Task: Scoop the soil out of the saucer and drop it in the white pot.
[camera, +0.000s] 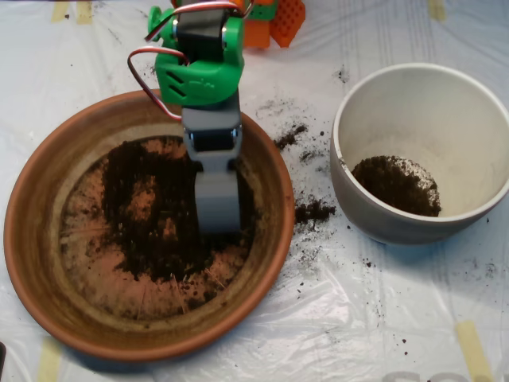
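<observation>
Clear plastic sheeting (382,318) covers the worktop, soil crumbs (312,211) scattered at the saucer's (32,263) three o'clock; whether the tool (217,211) is clenched is unclear.

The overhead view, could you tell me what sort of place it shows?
Probably a hobby robotics bench set up for a potting test: a plastic sheet taped over the table, a terracotta saucer of soil, and a white pot.
</observation>
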`<state>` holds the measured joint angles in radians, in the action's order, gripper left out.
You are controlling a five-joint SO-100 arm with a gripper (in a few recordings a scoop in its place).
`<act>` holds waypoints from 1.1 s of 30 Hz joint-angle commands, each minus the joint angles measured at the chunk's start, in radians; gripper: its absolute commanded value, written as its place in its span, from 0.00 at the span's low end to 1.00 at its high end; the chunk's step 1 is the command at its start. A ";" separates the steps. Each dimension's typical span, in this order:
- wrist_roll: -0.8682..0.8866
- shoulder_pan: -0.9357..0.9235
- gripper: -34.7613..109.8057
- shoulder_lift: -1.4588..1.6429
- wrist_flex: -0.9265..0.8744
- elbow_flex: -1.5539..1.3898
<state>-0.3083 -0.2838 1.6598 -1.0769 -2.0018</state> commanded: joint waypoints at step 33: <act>-0.020 -0.032 0.51 -0.218 0.126 0.167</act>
<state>-0.3022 -0.3099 1.4343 -0.9449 -1.9037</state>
